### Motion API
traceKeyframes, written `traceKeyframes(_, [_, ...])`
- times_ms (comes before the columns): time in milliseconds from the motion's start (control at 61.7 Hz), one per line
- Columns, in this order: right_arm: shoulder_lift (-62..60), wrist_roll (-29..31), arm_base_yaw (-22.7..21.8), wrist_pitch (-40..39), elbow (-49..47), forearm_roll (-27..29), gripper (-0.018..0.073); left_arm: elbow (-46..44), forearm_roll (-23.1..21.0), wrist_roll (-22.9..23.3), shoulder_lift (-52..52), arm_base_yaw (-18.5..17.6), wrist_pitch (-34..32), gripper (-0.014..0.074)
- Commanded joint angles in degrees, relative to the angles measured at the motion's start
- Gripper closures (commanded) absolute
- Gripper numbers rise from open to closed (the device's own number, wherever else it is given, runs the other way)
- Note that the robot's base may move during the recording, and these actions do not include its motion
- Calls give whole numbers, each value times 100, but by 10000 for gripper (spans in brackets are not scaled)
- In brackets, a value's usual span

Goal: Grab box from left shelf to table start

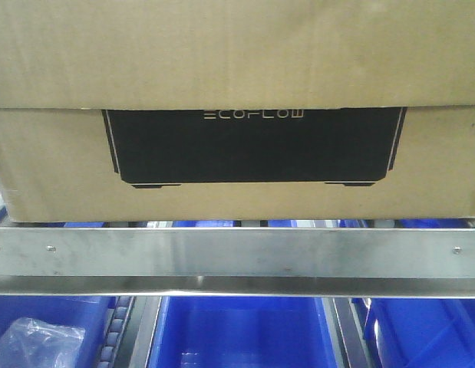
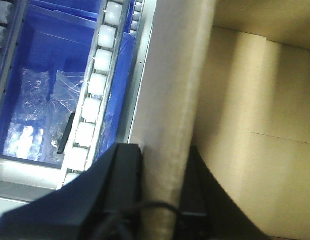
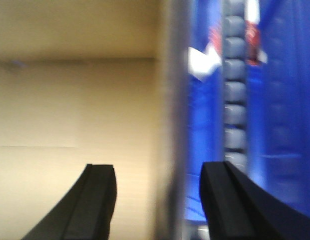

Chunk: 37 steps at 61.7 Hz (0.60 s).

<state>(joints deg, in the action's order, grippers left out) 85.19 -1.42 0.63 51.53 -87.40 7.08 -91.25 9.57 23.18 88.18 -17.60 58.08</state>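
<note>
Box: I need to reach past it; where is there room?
Tight under the box: only a sliver above the shelf rail. Room lies below that rail, in the middle blue bin; the left bin holds a bag.

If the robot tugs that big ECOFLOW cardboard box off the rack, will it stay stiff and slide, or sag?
Probably stiff: the box is corrugated cardboard. It may glide out easily, since roller tracks run beside it. The wall pinched by the left gripper could bend or tear if the contents are heavy; the weight cannot be seen.
</note>
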Motion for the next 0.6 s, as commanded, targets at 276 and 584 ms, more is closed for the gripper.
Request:
traceKeyframes(276, [-211,50,0,-32,-314,-61,82,-173,20,362,-212,6,-216,682])
traceKeyframes(584, [-112,50,49,151,-314,-1,124,-173,30,362,-212,6,-216,682])
